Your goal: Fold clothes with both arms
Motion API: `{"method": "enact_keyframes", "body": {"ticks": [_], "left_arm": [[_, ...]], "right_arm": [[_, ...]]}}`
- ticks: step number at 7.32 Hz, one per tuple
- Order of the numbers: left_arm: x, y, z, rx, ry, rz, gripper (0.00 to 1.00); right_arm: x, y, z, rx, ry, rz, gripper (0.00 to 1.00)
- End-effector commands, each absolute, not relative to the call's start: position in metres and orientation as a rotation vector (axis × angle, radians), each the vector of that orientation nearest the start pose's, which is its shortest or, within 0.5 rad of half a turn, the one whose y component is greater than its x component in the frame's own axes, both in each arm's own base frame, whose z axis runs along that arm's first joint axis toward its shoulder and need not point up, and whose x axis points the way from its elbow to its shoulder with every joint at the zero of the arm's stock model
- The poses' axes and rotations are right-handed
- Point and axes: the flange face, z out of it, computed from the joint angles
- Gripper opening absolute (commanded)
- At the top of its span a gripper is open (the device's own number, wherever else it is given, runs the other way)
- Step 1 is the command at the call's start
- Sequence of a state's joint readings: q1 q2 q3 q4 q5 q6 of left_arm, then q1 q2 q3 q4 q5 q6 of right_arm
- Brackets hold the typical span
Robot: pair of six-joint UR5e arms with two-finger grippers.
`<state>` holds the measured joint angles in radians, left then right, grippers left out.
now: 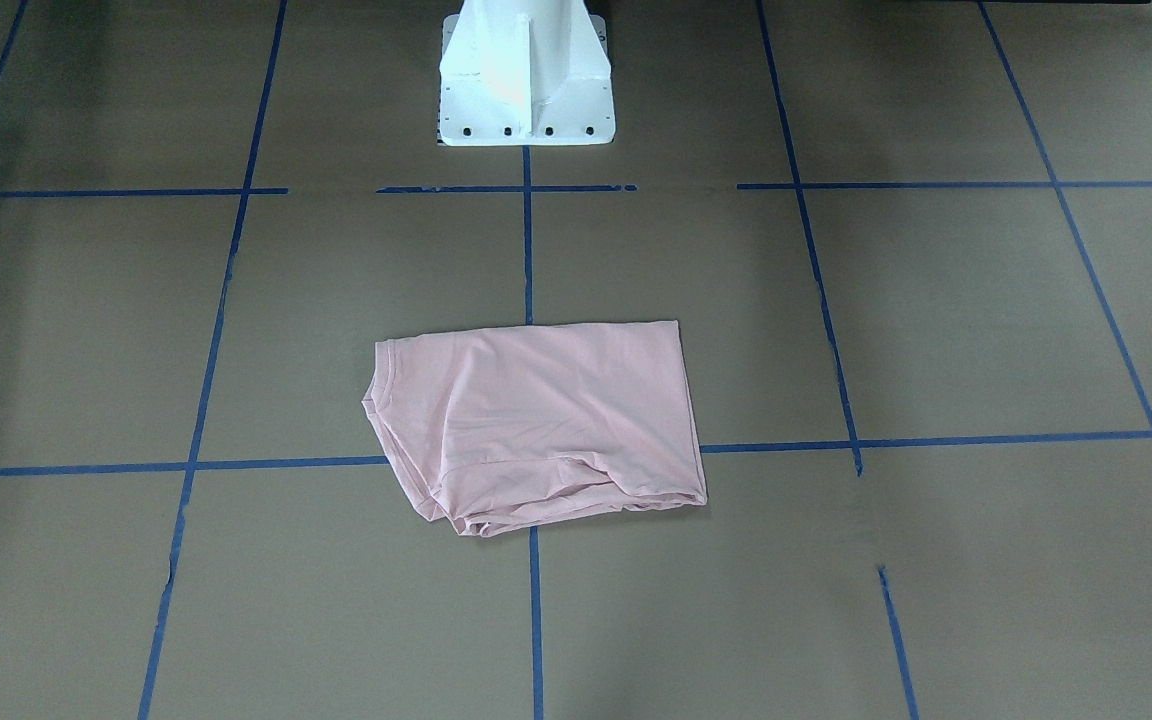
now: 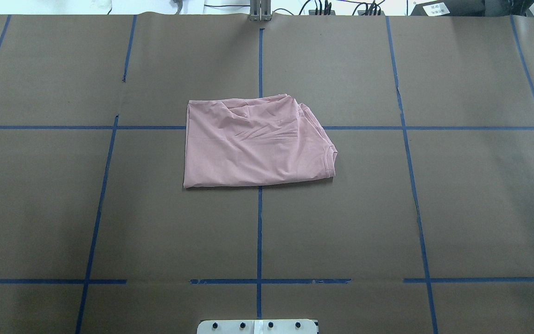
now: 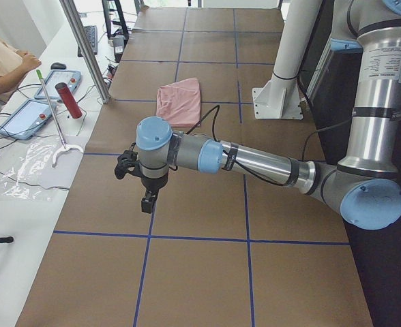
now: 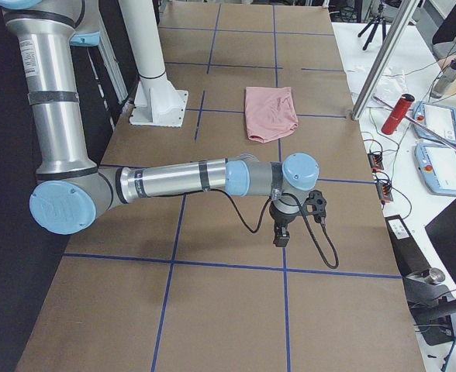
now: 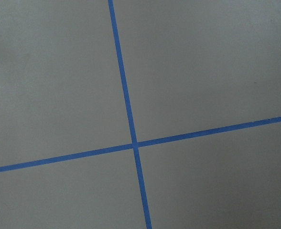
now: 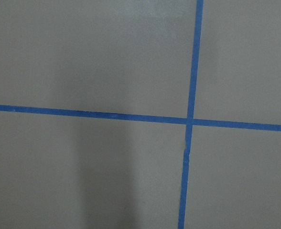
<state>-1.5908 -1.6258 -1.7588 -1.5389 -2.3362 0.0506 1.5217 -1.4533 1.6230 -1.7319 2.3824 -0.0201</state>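
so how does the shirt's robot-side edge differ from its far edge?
On the T-shirt, the robot-side edge is straight and flat; the far edge is wavy and rumpled. The robot-side edge reads as one clean line; the far edge shows stacked layers. Both cross the centre tape line.

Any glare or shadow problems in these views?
Front-facing: white pedestal base blown out, dark shadow at top left. Overhead: T-shirt evenly lit, corners dim. Right wrist: soft shadow band over the table. Left wrist: even, no glare.
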Motion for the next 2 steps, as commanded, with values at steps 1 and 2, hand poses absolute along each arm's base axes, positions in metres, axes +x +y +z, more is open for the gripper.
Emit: {"method": "enact_keyframes", "body": {"ticks": [1,2], "left_arm": [[-0.0746,-0.5154,0.5418,0.23,0.755,0.111,1.0],[-0.0746,-0.5155,0.5409,0.233,0.755,0.113,1.0]], "right_arm": [[0.0323,-0.5394,0.5858,-0.006,-0.81,-0.072,1.0],[0.0322,-0.5394,0.585,-0.004,-0.812,-0.072,1.0]]}}
